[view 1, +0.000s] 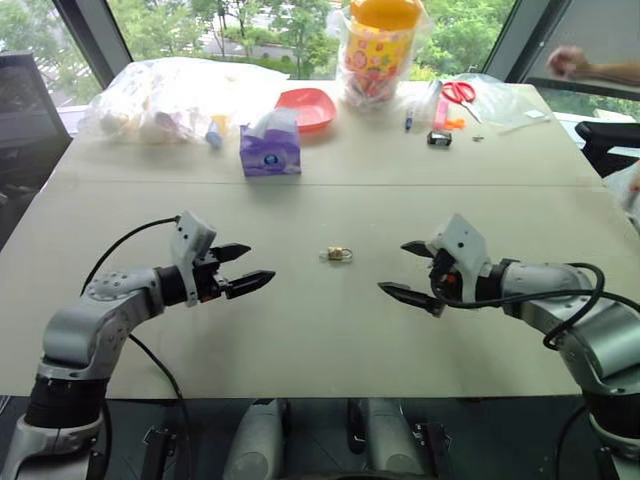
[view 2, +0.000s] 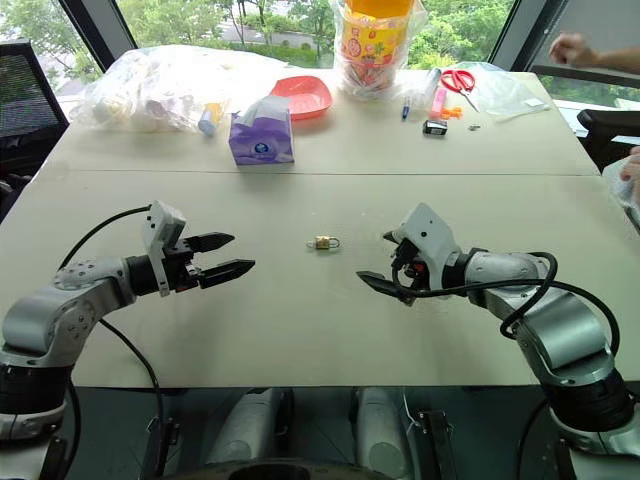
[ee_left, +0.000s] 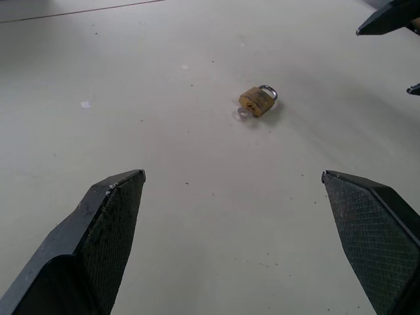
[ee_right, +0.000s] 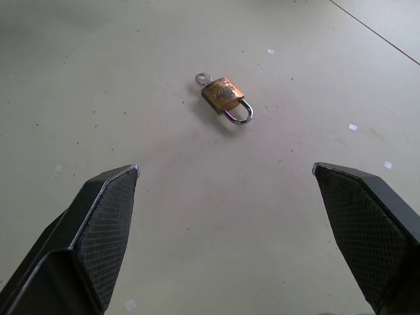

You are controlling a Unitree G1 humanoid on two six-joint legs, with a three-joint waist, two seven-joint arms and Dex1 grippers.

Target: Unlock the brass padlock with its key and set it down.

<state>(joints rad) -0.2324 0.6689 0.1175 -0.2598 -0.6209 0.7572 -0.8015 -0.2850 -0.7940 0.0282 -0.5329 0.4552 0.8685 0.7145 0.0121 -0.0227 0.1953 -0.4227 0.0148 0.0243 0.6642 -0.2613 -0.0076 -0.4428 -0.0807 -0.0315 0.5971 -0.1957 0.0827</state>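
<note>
The brass padlock (view 1: 340, 254) lies flat on the table (view 1: 300, 330), midway between my two grippers. Its silvery shackle (ee_right: 240, 115) is a closed loop. The key (ee_right: 202, 79) pokes out of the padlock's bottom end, its round silver head resting on the table. My left gripper (view 1: 242, 268) hovers to the left of the padlock, open and empty, its fingers pointing at it. My right gripper (view 1: 408, 268) hovers to the right, also open and empty, facing the padlock (ee_left: 258, 100). Neither gripper touches it.
At the table's far side stand a purple tissue box (view 1: 269, 146), a red dish (view 1: 306, 106), a clear bag of items (view 1: 170, 97), a yellow-lidded jar (view 1: 379, 45), scissors (view 1: 459, 93) and a small black clip (view 1: 439, 138). A person's hand (view 1: 568, 62) shows at the far right.
</note>
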